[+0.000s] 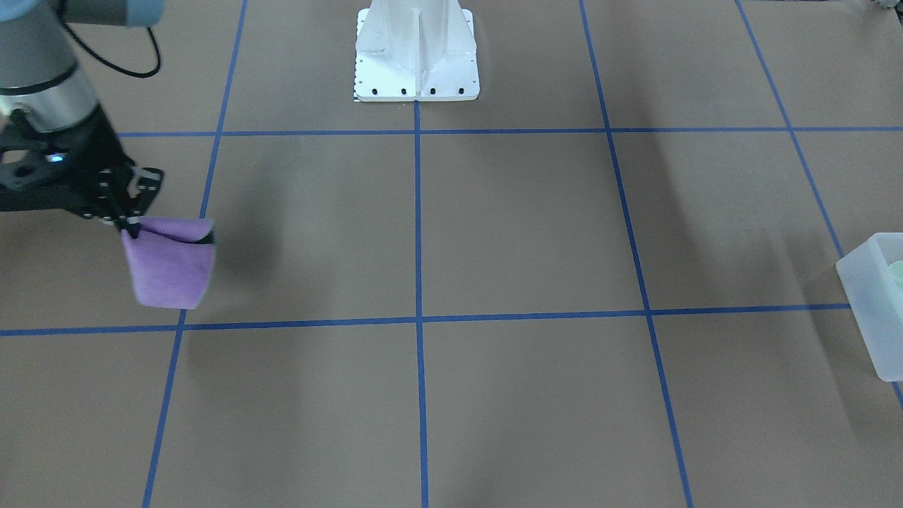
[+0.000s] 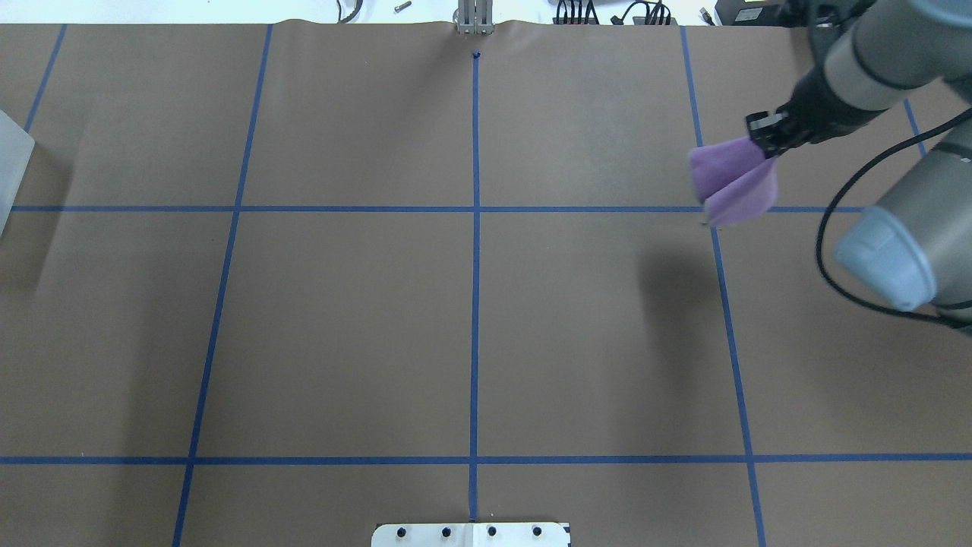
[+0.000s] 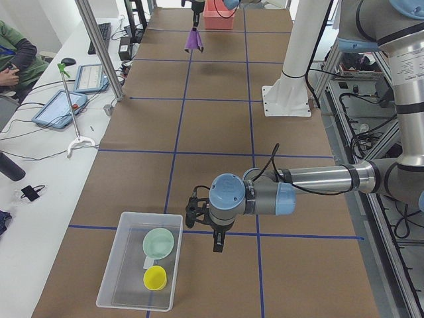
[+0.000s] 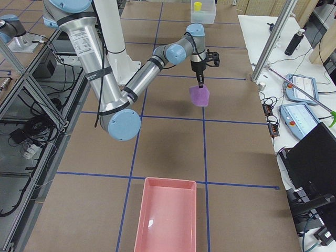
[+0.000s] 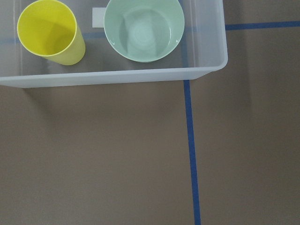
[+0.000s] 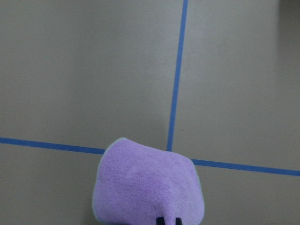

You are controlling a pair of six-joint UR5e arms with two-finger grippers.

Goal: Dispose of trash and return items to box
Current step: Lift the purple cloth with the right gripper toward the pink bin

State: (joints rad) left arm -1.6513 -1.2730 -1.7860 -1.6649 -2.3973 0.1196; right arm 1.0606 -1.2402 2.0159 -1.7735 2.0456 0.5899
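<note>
- The right jaws are closed on the upper edge of the purple cloth (image 1: 169,271). The cloth hangs straight down beneath them, lifted off the desk (image 2: 342,327), and its shadow falls on the brown paper some way from it.
- The cloth is folded at the pinch and drops as two flaps side by side. Its long axis is therefore vertical, running from the jaws down to a loose lower hem.
- A pink tray (image 4: 167,220) sits at the desk's end on the robot's right, well apart from the hanging cloth. I judge it to be where the trash goes.
- From the right jaws the tray lies further out toward the robot's right, and the right arm is by far the nearer arm to it.
- The coming move turns on that gap. The cloth probably has to travel sideways until it is over the tray, with the low hem carried above the tray's wall, before the jaws part.
- Being soft, the cloth may swing or drag if it is carried too low.
- The pale green bowl (image 5: 143,28) stands upright inside the box (image 5: 117,77), just beside a yellow cup (image 5: 47,30), at the desk's opposite end on the robot's left. That part of the task looks settled.
- The left jaws hang pointing down just beside the box, over bare desk. Only a side view shows them, so I cannot tell whether they are open or closed.
</note>
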